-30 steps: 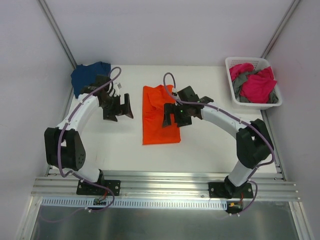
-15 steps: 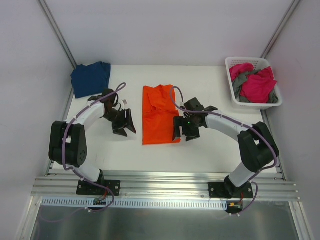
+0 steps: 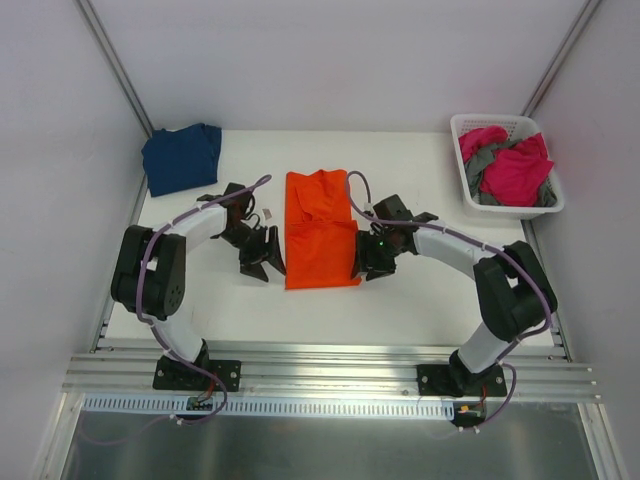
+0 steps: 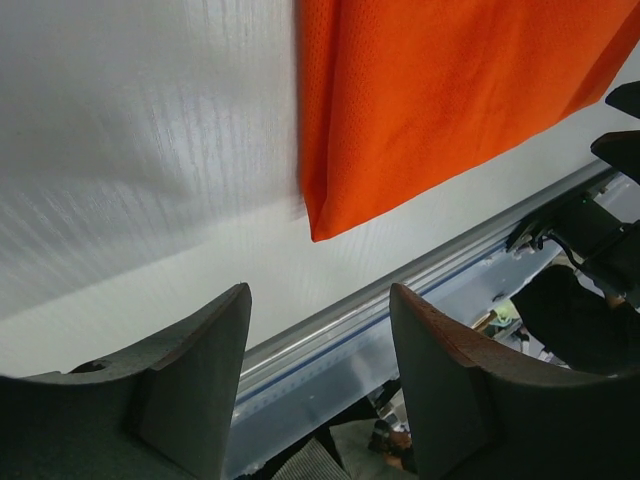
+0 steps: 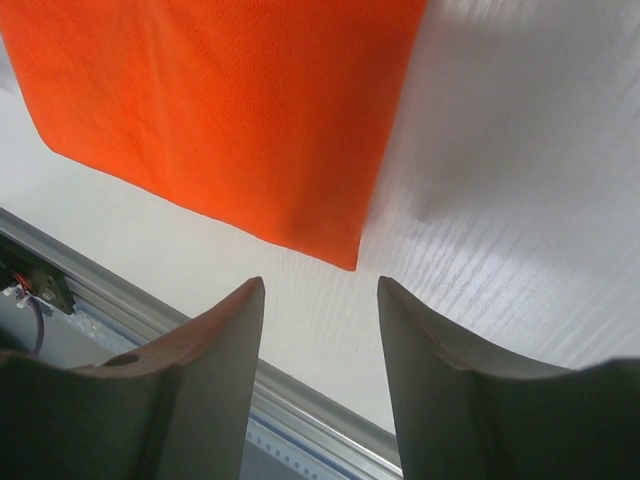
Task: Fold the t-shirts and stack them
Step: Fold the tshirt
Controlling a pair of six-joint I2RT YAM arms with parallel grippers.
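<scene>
Two grippers low at the near end of the orange t-shirt, one to each near corner. Left gripper just beside the near left corner. Right gripper at the near right corner, overlapping the shirt's right edge in the top view. Jaws of both partly apart, nothing between them. Bare table below the fingers in each wrist view, with the cloth corner just ahead of the gap and not yet inside it. No contact with the cloth confirmed on either side.

Orange t-shirt flat in the middle of the table as a narrow rectangle, collar end far, hem end near. Navy t-shirt at the far left corner, well apart. Pink t-shirts and a grey one heaped unfolded in the white basket at the far right.

Step in hand, as judged: taking hold of both near corners for a crosswise fold, hem end to be carried far toward the collar.

Next move, as judged: a short advance on both sides, each corner brought between the fingers, all layers included, then both jaws closed together. After that, a level lift in step, to keep the hem edge straight.

Risk noted: thin cloth lying flat, easy to catch by the top layer only or to push away.

Progress, as judged: early to middle, basket lot untouched.
</scene>
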